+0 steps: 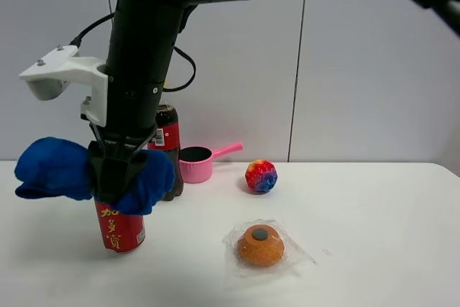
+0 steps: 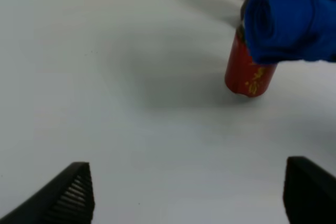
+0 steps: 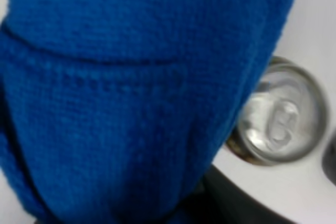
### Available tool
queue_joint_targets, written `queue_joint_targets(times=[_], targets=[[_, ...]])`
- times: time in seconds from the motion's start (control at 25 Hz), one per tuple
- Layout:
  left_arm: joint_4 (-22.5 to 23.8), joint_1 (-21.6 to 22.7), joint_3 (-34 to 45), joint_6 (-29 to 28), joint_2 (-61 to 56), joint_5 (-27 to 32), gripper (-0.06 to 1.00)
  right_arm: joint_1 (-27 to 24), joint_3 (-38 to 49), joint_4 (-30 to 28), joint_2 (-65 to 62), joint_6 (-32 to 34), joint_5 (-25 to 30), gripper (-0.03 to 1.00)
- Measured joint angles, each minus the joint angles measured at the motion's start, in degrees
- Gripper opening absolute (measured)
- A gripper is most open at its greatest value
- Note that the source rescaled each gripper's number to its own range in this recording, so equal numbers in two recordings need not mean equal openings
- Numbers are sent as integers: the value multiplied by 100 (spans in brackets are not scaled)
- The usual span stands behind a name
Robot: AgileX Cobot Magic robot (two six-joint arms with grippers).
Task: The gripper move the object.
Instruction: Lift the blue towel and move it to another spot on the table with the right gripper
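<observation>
A rolled blue cloth [image 1: 54, 170] hangs in my right gripper [image 1: 115, 172], which has reached across to the left of the table and is shut on it. The cloth hangs over the top of an upright red can [image 1: 121, 229]. In the right wrist view the cloth [image 3: 131, 93] fills the frame and hides the fingers, and the can's silver top [image 3: 281, 119] shows beside it. In the left wrist view my left gripper [image 2: 191, 198] is open and empty above bare table, with the can [image 2: 247, 74] and cloth [image 2: 289, 19] farther off.
A cola bottle [image 1: 169, 141] stands just behind the can. A pink ladle [image 1: 201, 163] and a multicoloured ball [image 1: 261, 175] lie farther back. An orange bun in a plastic wrapper [image 1: 261, 244] lies at front centre on the white table [image 1: 374, 249].
</observation>
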Motion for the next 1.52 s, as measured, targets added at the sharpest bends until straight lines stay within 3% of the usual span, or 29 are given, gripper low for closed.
queue_joint_targets(times=[0.88, 1.24, 1.52], targets=[[0, 0, 0, 0, 0, -5, 100, 50, 50, -351, 1079, -159, -16, 0], [0, 0, 0, 0, 0, -5, 100, 55, 50, -411, 1110, 74, -40, 0], [0, 0, 0, 0, 0, -5, 100, 55, 50, -417, 1110, 206, -46, 33]])
